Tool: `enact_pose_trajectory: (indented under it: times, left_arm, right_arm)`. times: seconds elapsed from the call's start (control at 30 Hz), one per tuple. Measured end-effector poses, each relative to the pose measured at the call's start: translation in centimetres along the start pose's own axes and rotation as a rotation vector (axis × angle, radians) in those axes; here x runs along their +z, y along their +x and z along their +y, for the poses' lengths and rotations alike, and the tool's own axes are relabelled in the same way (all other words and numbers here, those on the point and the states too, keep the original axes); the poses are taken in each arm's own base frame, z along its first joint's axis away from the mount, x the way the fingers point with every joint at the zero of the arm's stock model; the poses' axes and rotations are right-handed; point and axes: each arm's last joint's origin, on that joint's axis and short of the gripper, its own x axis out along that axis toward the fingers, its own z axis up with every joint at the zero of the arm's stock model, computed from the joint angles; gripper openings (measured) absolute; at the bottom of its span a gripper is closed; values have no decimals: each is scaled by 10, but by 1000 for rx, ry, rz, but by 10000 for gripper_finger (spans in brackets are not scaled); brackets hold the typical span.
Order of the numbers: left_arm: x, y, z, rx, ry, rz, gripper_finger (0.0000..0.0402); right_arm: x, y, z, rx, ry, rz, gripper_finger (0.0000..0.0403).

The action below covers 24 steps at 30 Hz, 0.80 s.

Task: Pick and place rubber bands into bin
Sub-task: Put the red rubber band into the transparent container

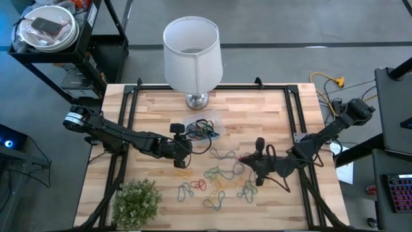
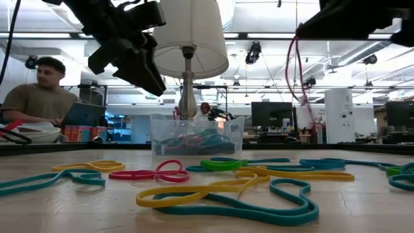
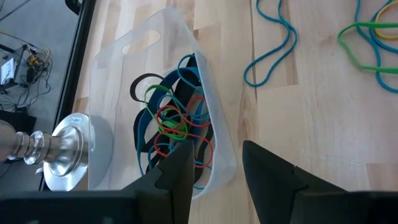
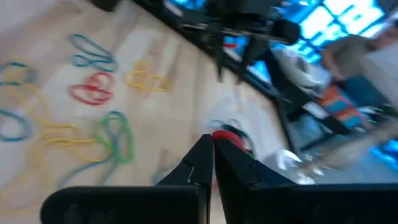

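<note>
Several coloured rubber bands [image 1: 215,177] lie loose on the wooden table in front of the see-through bin [image 1: 203,129], which holds a tangle of bands [image 3: 174,121]. My left gripper [image 3: 214,180] hovers open above the bin's near wall [image 3: 214,130], one finger over the inside and one over the outside, touching nothing. My right gripper [image 4: 212,140] is raised over the loose bands at the table's right [image 1: 250,160], shut on a red rubber band [image 2: 299,71]. My right gripper pinches the red rubber band [image 4: 229,138] between its two fingertips. The fingers come from the table's right, slanting a little downward. The band [image 2: 301,90] hangs slack below the gripper, lifted clear of the table.
A white lamp [image 1: 192,55] stands on its metal base [image 3: 68,152] right behind the bin. A small green plant [image 1: 136,203] sits at the near left corner. Black cables run along the arms. A person [image 2: 39,90] sits beyond the far edge.
</note>
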Motion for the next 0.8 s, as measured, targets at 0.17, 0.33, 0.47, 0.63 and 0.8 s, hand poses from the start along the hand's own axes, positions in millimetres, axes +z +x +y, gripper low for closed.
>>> enact_pose_trajectory:
  times: [0.17,0.33,0.47,0.63,0.8]
  left_arm:
    - [1,0,0,0,-2,-6,121]
    - [1,0,0,0,-2,-6,121]
    - [1,0,0,0,-1,-5,121]
    - [0,0,0,0,0,-4,121]
    - [0,0,0,0,0,-4,121]
  right_arm:
    - [2,2,-5,-52,-24,-5,8]
    - [8,10,-19,-122,-44,-55,8]
    - [11,20,-37,-155,-54,-111,8]
    - [5,38,-69,-128,-18,-209,8]
    - [-8,51,-104,-126,41,-269,8]
